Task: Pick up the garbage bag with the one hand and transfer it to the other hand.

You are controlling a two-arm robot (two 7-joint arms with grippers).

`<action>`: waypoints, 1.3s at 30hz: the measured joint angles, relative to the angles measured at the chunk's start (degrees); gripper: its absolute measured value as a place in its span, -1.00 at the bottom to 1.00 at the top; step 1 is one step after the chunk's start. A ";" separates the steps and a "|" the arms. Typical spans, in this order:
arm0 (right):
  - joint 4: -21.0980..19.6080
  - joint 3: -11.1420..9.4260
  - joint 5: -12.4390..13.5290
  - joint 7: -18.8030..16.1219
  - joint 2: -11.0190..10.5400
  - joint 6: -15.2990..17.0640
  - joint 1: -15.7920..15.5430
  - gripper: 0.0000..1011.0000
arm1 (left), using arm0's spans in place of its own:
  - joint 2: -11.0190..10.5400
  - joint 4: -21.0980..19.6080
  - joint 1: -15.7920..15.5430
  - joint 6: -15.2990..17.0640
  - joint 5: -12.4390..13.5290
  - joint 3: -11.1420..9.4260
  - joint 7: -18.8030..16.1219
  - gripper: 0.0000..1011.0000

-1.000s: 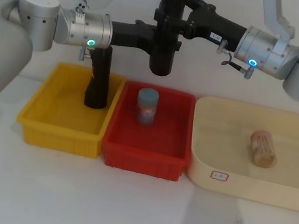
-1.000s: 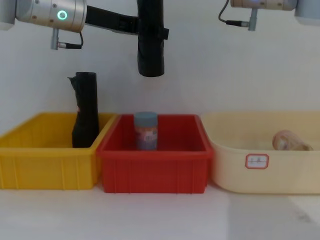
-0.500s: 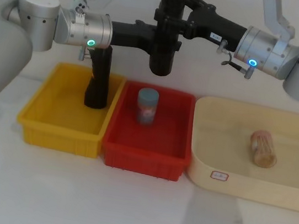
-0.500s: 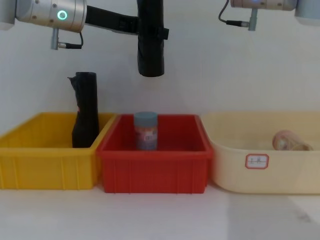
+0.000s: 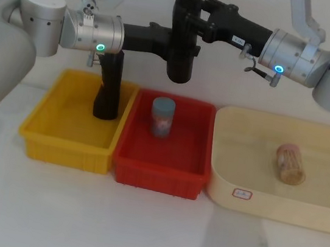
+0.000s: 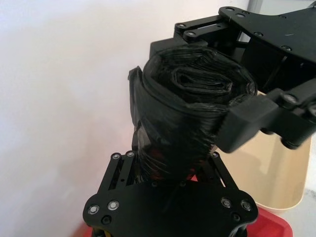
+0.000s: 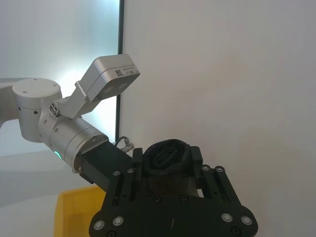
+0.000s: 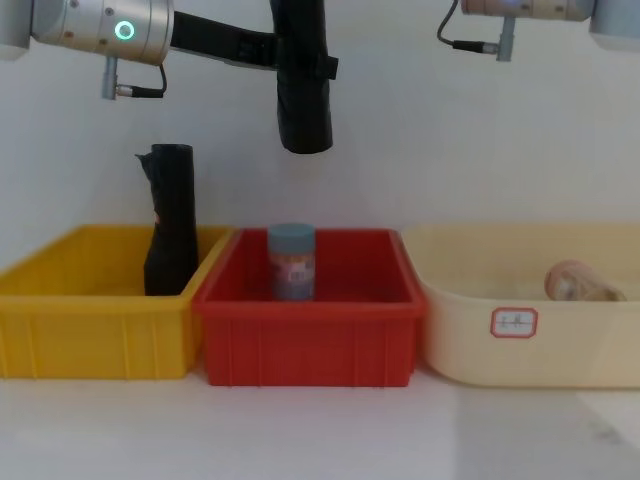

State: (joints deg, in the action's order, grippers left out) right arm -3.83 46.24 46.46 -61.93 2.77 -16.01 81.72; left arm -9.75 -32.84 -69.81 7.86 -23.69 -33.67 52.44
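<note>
I see the garbage bag (image 5: 179, 67), a thick matte black roll with crinkled plastic wound in a spiral at its end, held upright above the red bin (image 5: 157, 181). My left gripper (image 5: 175, 42) is clamped on its middle, and my right gripper (image 5: 190, 10) is closing around its top.

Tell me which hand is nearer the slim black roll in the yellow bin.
Left. The left hand reaches across above the slim roll; the right hand is closing on the garbage bag higher, farther right.
</note>
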 joint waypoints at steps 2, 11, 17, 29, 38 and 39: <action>0.00 0.00 0.00 0.00 0.00 0.00 0.00 0.08 | 0.00 0.00 0.00 0.00 0.00 0.00 0.00 -0.07; 0.00 0.00 0.00 -0.01 0.00 0.00 0.00 -0.02 | 0.00 0.00 0.00 0.00 0.00 0.00 -0.01 -0.07; 0.00 0.00 0.00 -0.03 0.00 0.00 0.00 -0.02 | 0.00 0.00 0.00 0.00 0.00 0.00 -0.02 -0.07; -0.01 0.00 0.00 -0.03 0.00 0.00 -0.01 -0.02 | 0.00 0.00 0.00 0.00 0.00 0.00 -0.02 -0.07; -0.01 0.00 0.00 -0.03 0.00 0.00 -0.01 -0.02 | 0.00 0.00 0.00 0.00 0.00 0.00 -0.02 -0.07; -0.01 0.00 0.00 -0.03 0.00 0.00 -0.01 -0.02 | 0.00 0.00 0.00 0.00 0.00 0.00 -0.02 -0.07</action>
State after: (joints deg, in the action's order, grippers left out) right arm -3.83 46.24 46.45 -61.97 2.77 -16.01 81.71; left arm -9.76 -32.84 -69.81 7.86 -23.69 -33.66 52.42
